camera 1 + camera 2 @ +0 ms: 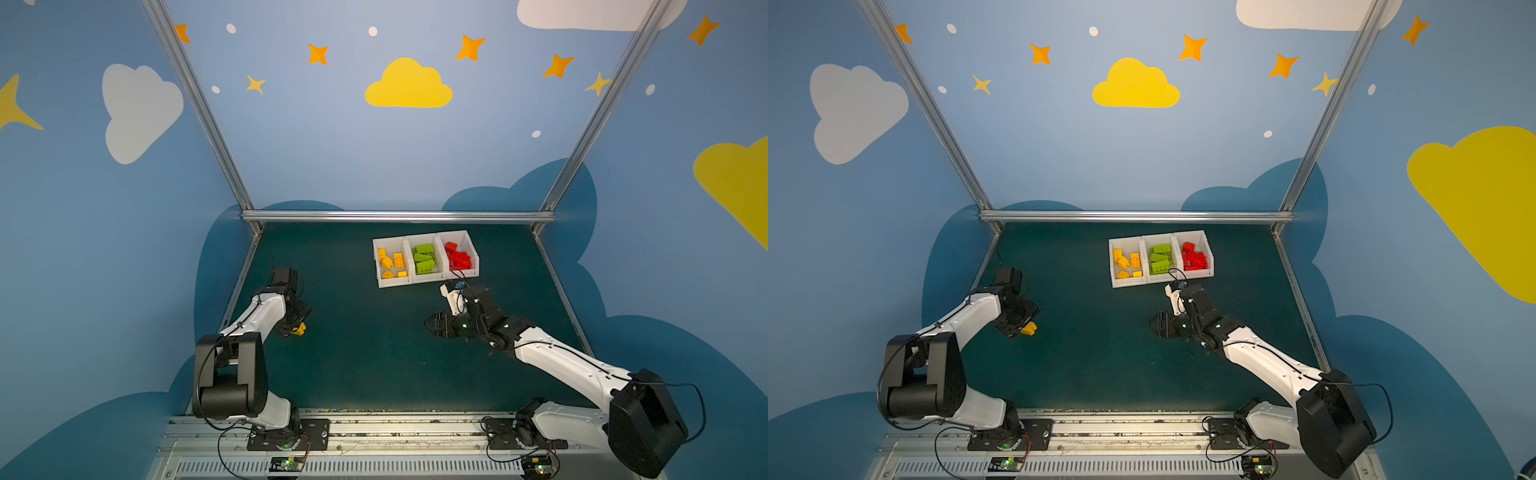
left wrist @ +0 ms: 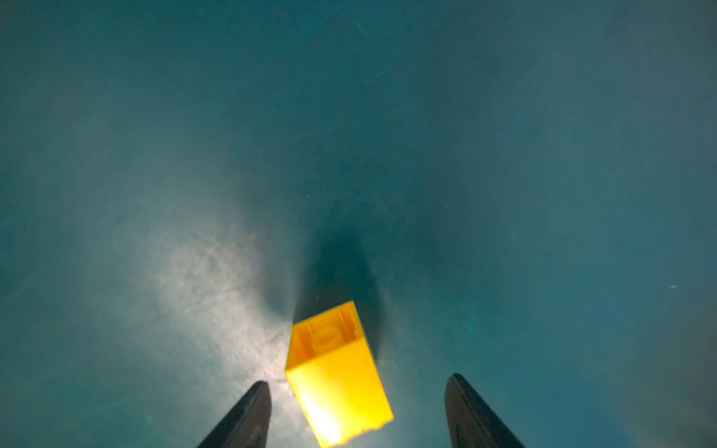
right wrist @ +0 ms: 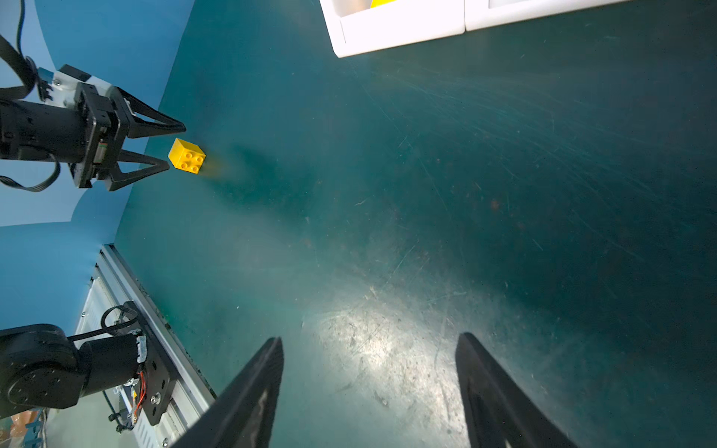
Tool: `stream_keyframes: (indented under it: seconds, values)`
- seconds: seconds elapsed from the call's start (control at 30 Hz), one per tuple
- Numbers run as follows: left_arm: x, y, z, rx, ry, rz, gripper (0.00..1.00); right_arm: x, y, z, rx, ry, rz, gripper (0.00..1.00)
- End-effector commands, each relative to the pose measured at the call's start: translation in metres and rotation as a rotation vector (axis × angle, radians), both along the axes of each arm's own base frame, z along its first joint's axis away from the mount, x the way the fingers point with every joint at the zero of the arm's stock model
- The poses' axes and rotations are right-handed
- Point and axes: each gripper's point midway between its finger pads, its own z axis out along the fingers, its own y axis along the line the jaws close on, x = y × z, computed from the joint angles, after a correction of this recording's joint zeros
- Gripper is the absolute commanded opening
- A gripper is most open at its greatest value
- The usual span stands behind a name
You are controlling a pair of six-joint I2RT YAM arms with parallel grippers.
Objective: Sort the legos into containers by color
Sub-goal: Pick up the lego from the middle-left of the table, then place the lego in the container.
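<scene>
The brick (image 1: 299, 329) is found near the left edge of the table (image 1: 374, 365), well apart from the bins (image 1: 426, 279), which are set in a row at the far side. Bare green surface is seen between them. The table is scratched and is enclosed by blue painted walls (image 1: 104, 249). The left gripper (image 2: 359, 382) is pitched down over the brick, its fingers (image 2: 248, 419) spread to either side with a gap at each. The right gripper (image 3: 371, 337) is held well above bare table near the bins, spread wide with nothing between.
</scene>
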Motion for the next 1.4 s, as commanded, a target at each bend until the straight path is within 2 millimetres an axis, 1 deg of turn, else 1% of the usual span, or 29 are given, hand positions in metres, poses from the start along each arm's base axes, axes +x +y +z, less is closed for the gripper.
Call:
stream_keyframes:
  seconds: [0.0, 0.1, 0.17, 0.27, 0.33, 0.43, 0.5, 0.63, 0.73, 0.83, 0.93, 1.0, 1.1, 1.13, 1.17, 1.3, 1.37]
  values:
    - [0.008, 0.006, -0.002, 0.023, 0.002, 0.007, 0.65, -0.001, 0.0, -0.004, -0.005, 0.006, 0.006, 0.69]
    - [0.009, 0.007, -0.01, 0.021, 0.03, 0.006, 0.62, -0.001, 0.001, -0.008, -0.009, 0.019, 0.007, 0.69]
    - [0.011, 0.006, -0.013, 0.015, 0.042, 0.002, 0.56, -0.001, 0.0, -0.009, -0.011, 0.018, 0.003, 0.69]
    - [0.015, 0.003, -0.011, -0.002, 0.036, -0.01, 0.45, -0.002, -0.002, -0.01, -0.015, 0.016, -0.003, 0.69]
    - [0.02, -0.002, -0.006, -0.025, 0.021, -0.026, 0.37, -0.002, -0.004, -0.011, -0.023, 0.017, -0.005, 0.69]
    - [0.026, -0.007, 0.003, -0.051, -0.01, -0.044, 0.32, -0.003, -0.004, -0.007, -0.021, 0.02, 0.002, 0.69]
    - [0.031, -0.012, 0.014, -0.055, -0.038, -0.068, 0.31, -0.003, -0.004, -0.004, -0.014, 0.012, 0.0, 0.69]
    - [0.049, -0.027, 0.042, -0.036, -0.1, -0.147, 0.32, -0.002, -0.005, -0.002, -0.014, 0.005, -0.006, 0.7]
    - [0.071, -0.047, 0.067, -0.041, -0.161, -0.217, 0.33, -0.003, -0.006, -0.003, -0.02, 0.012, -0.008, 0.7]
    - [0.097, -0.076, 0.092, -0.056, -0.221, -0.299, 0.34, -0.004, -0.007, -0.003, -0.024, 0.016, -0.009, 0.7]
    - [0.122, -0.112, 0.113, -0.062, -0.255, -0.39, 0.34, -0.005, -0.01, -0.001, -0.032, 0.016, -0.015, 0.7]
    - [0.137, -0.139, 0.122, -0.077, -0.277, -0.446, 0.34, -0.006, -0.012, -0.001, -0.04, 0.018, -0.02, 0.7]
    - [0.159, -0.175, 0.126, -0.112, -0.301, -0.51, 0.34, -0.008, -0.016, -0.002, -0.051, 0.025, -0.027, 0.7]
    - [0.165, -0.184, 0.124, -0.118, -0.301, -0.528, 0.34, -0.009, -0.017, -0.002, -0.051, 0.027, -0.029, 0.7]
    - [0.173, -0.195, 0.127, -0.126, -0.315, -0.552, 0.34, -0.011, -0.018, -0.002, -0.052, 0.031, -0.03, 0.7]
    - [0.205, -0.232, 0.119, -0.189, -0.341, -0.619, 0.34, -0.016, -0.024, -0.001, -0.064, 0.04, -0.04, 0.7]
    - [0.219, -0.246, 0.113, -0.215, -0.349, -0.629, 0.34, -0.019, -0.029, -0.001, -0.078, 0.039, -0.049, 0.7]
